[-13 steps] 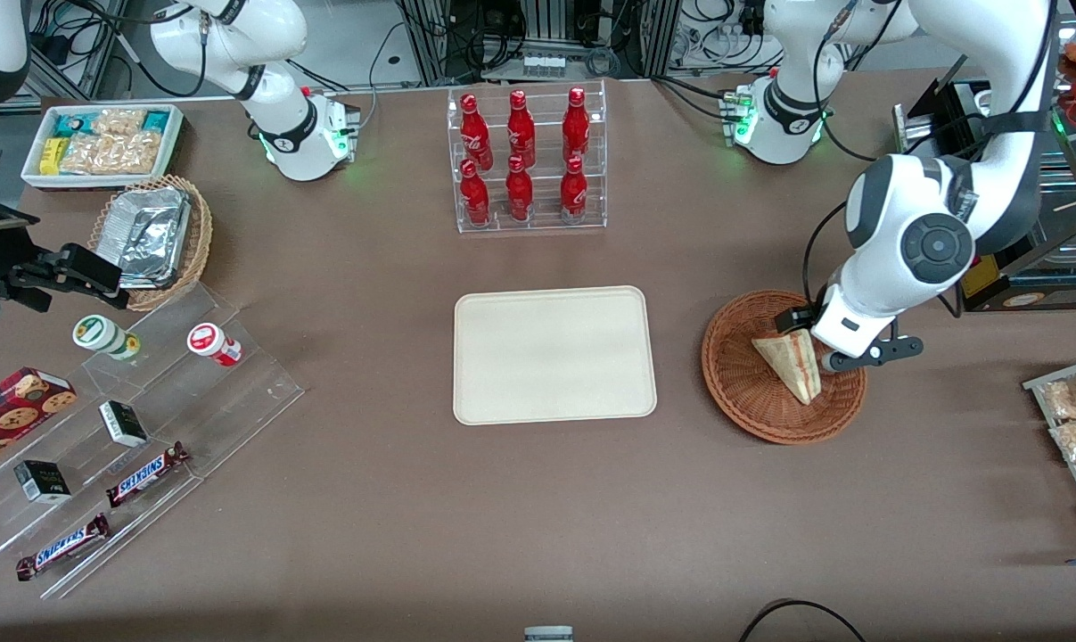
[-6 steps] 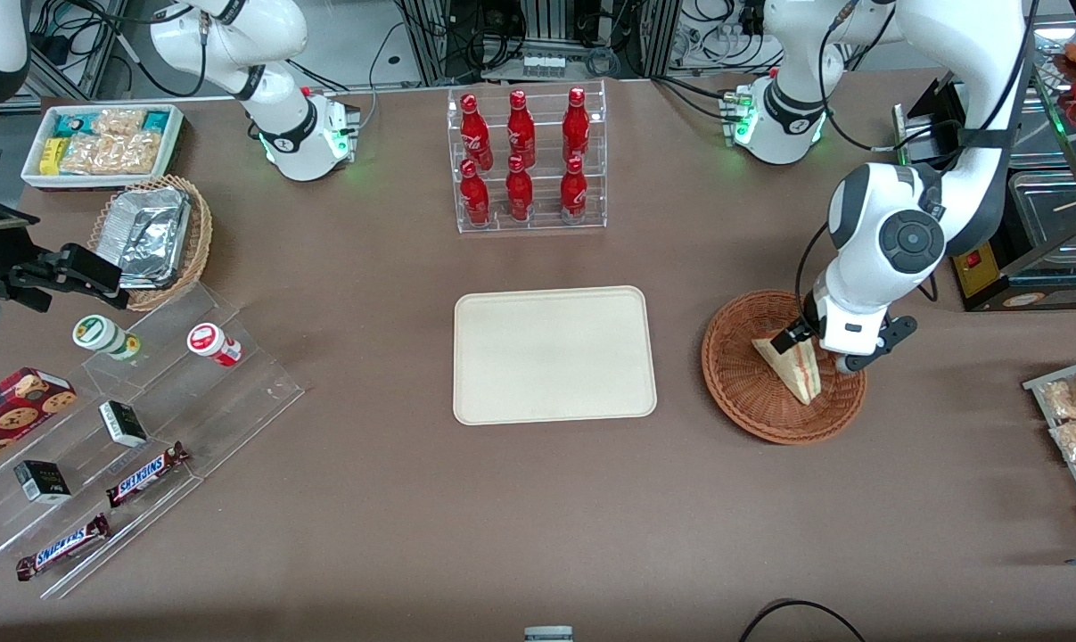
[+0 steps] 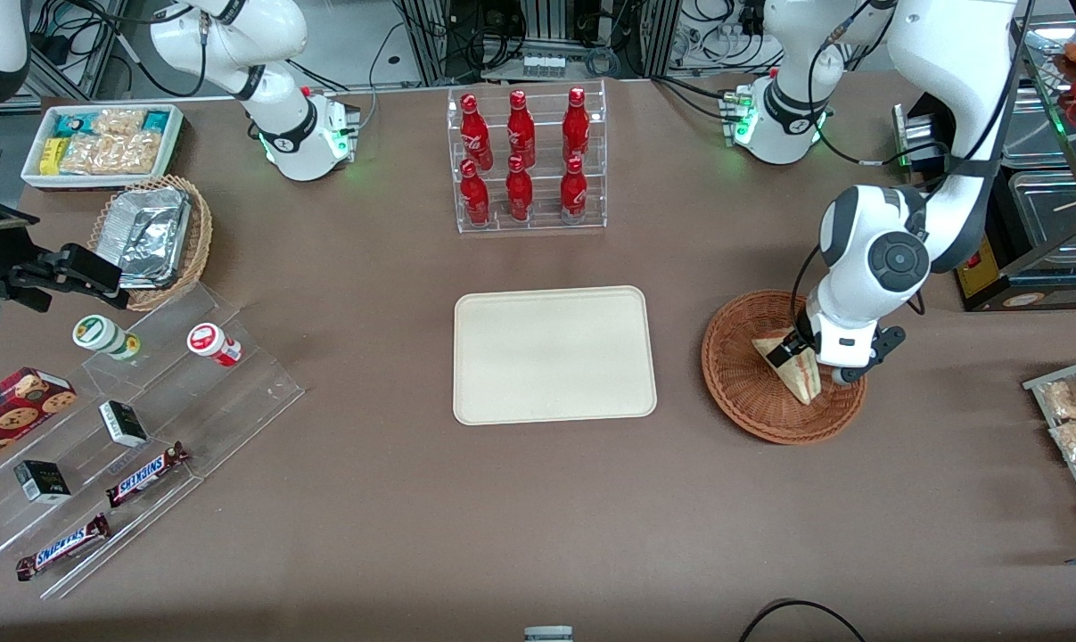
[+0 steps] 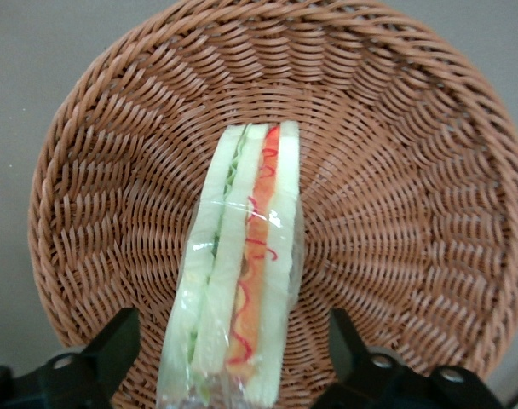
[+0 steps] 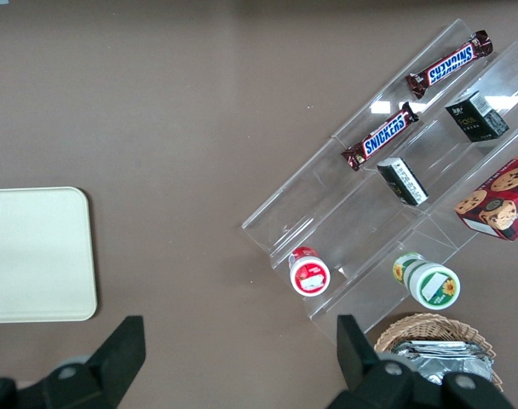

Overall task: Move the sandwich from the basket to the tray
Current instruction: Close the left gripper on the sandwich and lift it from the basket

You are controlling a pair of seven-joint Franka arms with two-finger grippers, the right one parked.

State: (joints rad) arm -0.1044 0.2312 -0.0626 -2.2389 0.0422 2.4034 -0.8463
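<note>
Gripper [image 3: 801,355] lowering, fingers [image 4: 114,349] above sandwich [image 4: 242,281]

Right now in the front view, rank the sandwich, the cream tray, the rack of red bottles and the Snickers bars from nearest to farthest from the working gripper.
The gripper is coming down above the basket, open.
1. Sandwich: below the fingers, in the basket.
2. Cream tray: mid-table, beside the basket.
3. Rack of red bottles: farther from the camera than the tray.
4. Snickers bars: toward the parked arm's end.
</note>
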